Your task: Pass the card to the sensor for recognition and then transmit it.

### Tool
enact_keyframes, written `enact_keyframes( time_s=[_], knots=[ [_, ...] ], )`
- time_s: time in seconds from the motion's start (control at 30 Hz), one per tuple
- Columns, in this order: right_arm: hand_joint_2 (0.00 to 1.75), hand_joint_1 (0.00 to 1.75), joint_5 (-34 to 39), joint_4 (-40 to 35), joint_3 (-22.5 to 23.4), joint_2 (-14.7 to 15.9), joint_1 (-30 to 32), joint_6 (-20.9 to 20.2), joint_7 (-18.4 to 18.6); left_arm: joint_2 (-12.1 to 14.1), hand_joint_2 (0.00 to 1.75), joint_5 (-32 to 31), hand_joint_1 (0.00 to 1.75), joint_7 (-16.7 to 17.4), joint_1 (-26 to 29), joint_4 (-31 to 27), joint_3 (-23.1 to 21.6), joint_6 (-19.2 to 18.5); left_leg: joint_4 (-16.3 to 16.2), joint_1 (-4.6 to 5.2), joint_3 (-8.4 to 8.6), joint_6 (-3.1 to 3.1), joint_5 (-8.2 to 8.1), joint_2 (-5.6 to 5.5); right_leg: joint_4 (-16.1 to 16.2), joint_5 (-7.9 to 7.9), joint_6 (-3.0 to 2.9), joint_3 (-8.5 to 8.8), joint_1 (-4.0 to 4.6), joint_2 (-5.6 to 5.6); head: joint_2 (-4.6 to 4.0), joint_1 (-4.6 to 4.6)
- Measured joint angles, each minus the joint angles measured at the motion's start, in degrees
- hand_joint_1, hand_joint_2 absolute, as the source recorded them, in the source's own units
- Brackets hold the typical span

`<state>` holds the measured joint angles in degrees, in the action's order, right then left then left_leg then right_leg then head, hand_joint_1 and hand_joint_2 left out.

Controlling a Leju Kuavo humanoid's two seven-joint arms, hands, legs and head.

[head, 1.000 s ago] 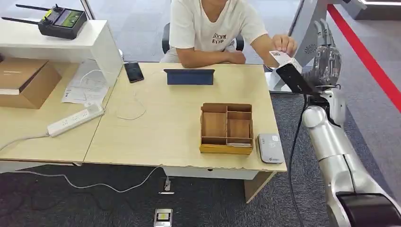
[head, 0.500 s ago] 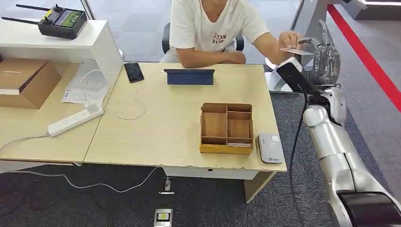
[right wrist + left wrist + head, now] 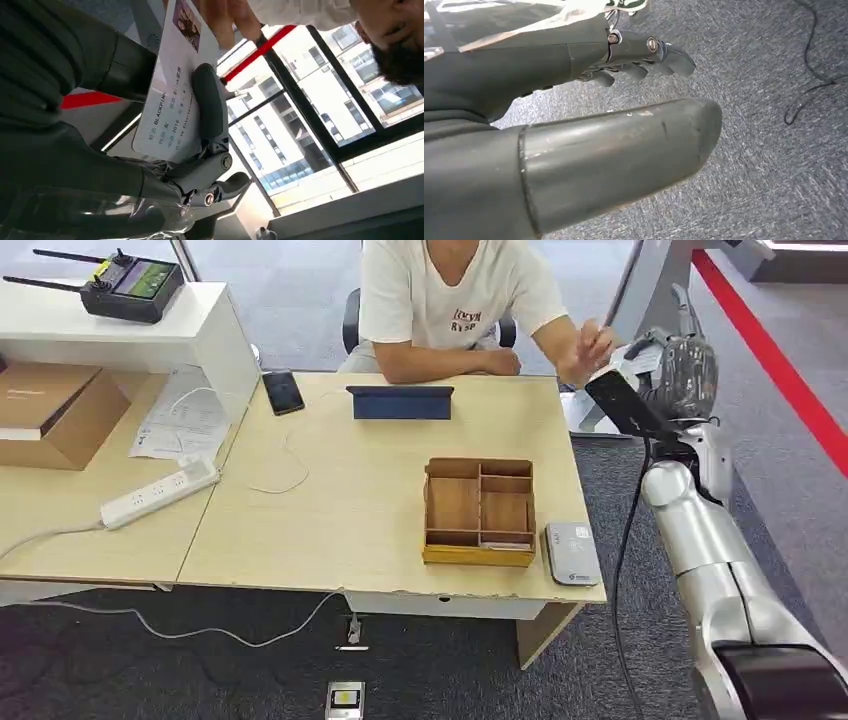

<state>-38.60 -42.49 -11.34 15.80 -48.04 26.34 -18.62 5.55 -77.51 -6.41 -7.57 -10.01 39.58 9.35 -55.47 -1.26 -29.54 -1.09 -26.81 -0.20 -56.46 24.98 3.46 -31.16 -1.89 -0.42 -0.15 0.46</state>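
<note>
White card (image 3: 172, 95): clamped between thumb and fingers of right hand (image 3: 680, 365), upper right of head view; a second ago the person's hand (image 3: 585, 340) held it.
Handover: person's hand still at card's edge; grasp judged complete.
Left hand (image 3: 589, 125): holds nothing, fingers loosely curled, over carpet.
Sensor (image 3: 571, 553): grey, lower right tabletop (image 3: 340, 500), beside wooden organiser (image 3: 480, 512).
Next: lower card to sensor.
</note>
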Motion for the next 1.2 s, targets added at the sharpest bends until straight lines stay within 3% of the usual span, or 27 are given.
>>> enact_keyframes(
  time_s=[0.47, 0.83, 1.2],
  knots=[
    [1.75, 1.75, -0.67, 0.08, -1.35, 2.26, 4.36, -12.74, 3.35, -0.04, 0.0, 1.97, 0.0, 2.06, 0.21, 0.02, 0.0, 0.02, -0.02, 0.0, 0.01, 0.0, -0.01, -0.01, 0.04, 0.0, 0.0, -0.02, 0.0, 0.0, 0.0, 0.0],
    [1.75, 1.75, -0.39, 1.11, -1.57, 4.92, 10.44, -14.91, 3.98, -0.04, 0.0, 2.19, 0.0, 2.17, 0.35, 0.02, 0.0, 0.26, -0.01, 0.0, -0.01, 0.02, -0.03, 0.01, 0.05, 0.0, 0.0, -0.01, 0.0, 0.0, 0.0, 0.0],
    [1.75, 1.75, -1.66, 1.7, -2.45, 5.27, 16.22, -17.23, 5.09, -0.28, 0.0, 2.95, 0.0, 2.84, 0.29, 0.02, 0.02, 0.74, 0.0, 0.0, -0.01, 0.02, -0.03, 0.01, 0.06, 0.01, 0.0, -0.01, 0.0, 0.0, 0.0, 0.02]
  ],
)
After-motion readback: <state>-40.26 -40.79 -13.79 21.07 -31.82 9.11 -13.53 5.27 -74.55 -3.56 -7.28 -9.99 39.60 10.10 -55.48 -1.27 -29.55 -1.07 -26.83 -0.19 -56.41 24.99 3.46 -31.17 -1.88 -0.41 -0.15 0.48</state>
